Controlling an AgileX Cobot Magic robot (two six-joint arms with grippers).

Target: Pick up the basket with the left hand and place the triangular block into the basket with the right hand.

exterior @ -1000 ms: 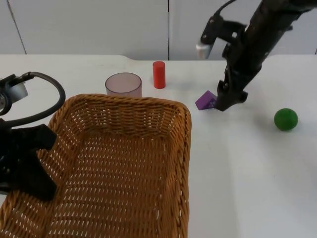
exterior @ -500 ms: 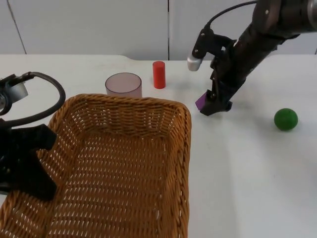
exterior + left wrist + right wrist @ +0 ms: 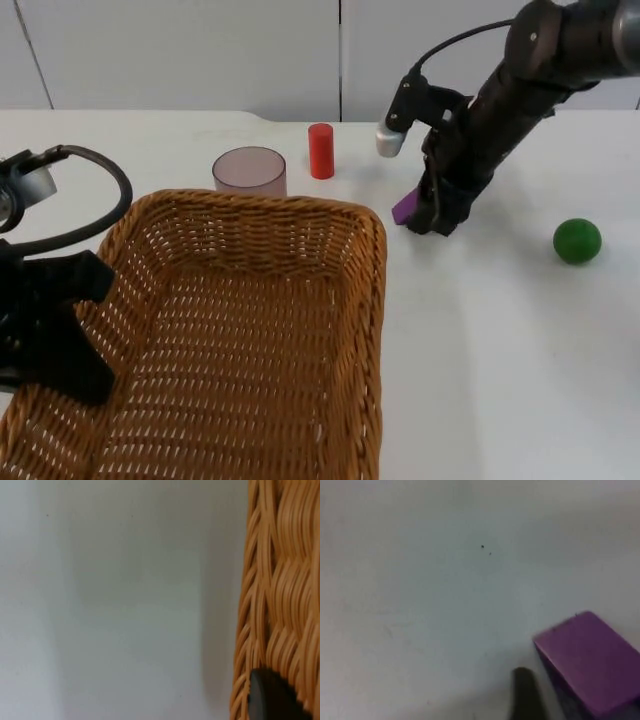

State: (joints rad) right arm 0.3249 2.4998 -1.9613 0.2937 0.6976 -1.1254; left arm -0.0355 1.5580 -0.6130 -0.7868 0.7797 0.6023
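White worktop running back to a grey partition wall.

Top view: wicker basket fills the near left, its left rim gripped by the left claw, fingers closed on the weave. Whether the basket is off the surface, cannot tell. Behind it stand a translucent pinkish cup and a red cylinder; a green ball sits well apart to the right. Right claw hangs just beyond the basket's far right corner, closing around the purple triangular block, which pokes out on the basket side.

Left wrist view: basket wall close against one black fingertip, bare worktop beside it.

Right wrist view: purple triangular block beside a dark fingertip, pale worktop beneath.

Handling, by judgement: block looks small, rigid and light, with smooth sloped faces that could slip; flat parallel sides are the safest hold. Basket is stiff woven cane, light but wide, so a one-sided rim grip may let it tilt. Next move likely carries the block over the rim before release.
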